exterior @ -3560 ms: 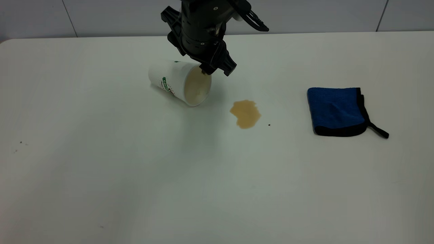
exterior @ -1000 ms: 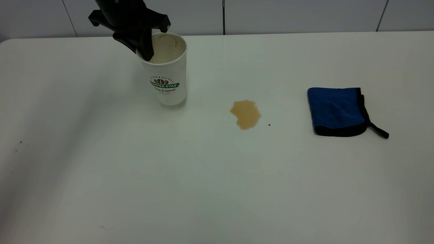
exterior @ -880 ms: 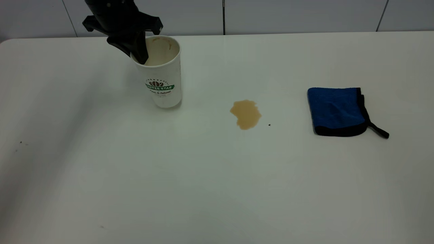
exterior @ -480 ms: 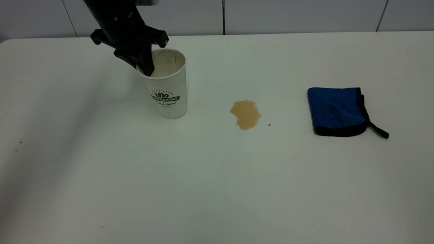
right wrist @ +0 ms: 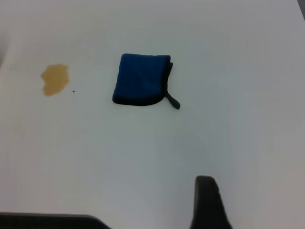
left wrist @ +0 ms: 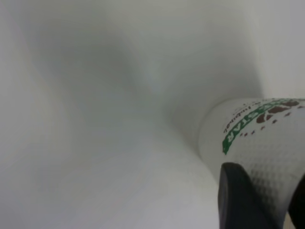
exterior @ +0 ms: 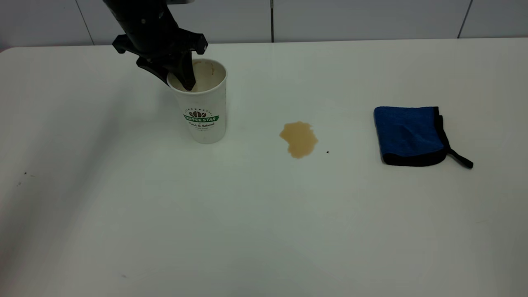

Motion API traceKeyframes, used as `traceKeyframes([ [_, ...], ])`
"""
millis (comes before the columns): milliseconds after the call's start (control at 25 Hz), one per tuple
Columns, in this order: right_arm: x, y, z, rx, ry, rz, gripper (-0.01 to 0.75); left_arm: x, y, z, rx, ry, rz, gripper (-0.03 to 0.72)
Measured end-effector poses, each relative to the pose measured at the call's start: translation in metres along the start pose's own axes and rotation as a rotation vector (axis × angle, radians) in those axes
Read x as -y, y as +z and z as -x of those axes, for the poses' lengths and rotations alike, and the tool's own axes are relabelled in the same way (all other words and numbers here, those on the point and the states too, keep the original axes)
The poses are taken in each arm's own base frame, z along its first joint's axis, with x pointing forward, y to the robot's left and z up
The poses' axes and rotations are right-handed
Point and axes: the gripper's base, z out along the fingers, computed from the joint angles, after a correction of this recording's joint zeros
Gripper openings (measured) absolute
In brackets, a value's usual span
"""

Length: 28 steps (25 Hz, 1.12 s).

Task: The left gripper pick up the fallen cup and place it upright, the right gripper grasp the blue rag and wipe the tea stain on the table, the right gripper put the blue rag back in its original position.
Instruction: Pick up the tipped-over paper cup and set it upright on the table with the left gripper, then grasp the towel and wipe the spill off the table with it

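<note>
- The left tool is opening around the rim of the cup, one finger inside, and it stands upright on the worktop (drawing back seems next).
- The tea stain lies between the cup and the blue rag; the right tool is open and empty.

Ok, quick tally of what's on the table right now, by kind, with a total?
Cups: 1, the cup, upright, left claw opening around its rim
Rags: 1, the blue rag, folded flat
Spills: 1, the tea stain
Specks: 1, a tiny dark speck beside the stain
Total: 4
</note>
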Motion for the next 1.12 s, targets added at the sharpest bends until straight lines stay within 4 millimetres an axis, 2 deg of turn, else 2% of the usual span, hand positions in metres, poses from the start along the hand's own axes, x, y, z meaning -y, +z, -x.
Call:
traceKeyframes([
  [160, 0.000, 0.000, 0.000, 0.000, 0.000, 0.000, 0.532, 0.001, -0.007, 0.002, 0.014, 0.004, -0.001, 0.453],
  [240, 0.000, 0.000, 0.000, 0.000, 0.000, 0.000, 0.532, 0.004, -0.021, 0.006, 0.027, 0.017, 0.003, 0.475],
  [360, 0.000, 0.000, 0.000, 0.000, 0.000, 0.000, 0.532, 0.008, -0.051, 0.009, 0.032, 0.046, 0.013, 0.483],
  [480, 0.000, 0.000, 0.000, 0.000, 0.000, 0.000, 0.532, 0.017, -0.091, 0.009, 0.033, 0.066, 0.005, 0.483],
  [760, 0.000, 0.000, 0.000, 0.000, 0.000, 0.000, 0.532, 0.043, -0.211, -0.002, 0.121, 0.101, -0.003, 0.483],
  [960, 0.000, 0.000, 0.000, 0.000, 0.000, 0.000, 0.532, 0.057, -0.293, -0.035, 0.136, 0.100, 0.035, 0.483],
  [1120, 0.000, 0.000, 0.000, 0.000, 0.000, 0.000, 0.532, 0.062, -0.348, -0.060, 0.251, 0.068, 0.130, 0.483],
])
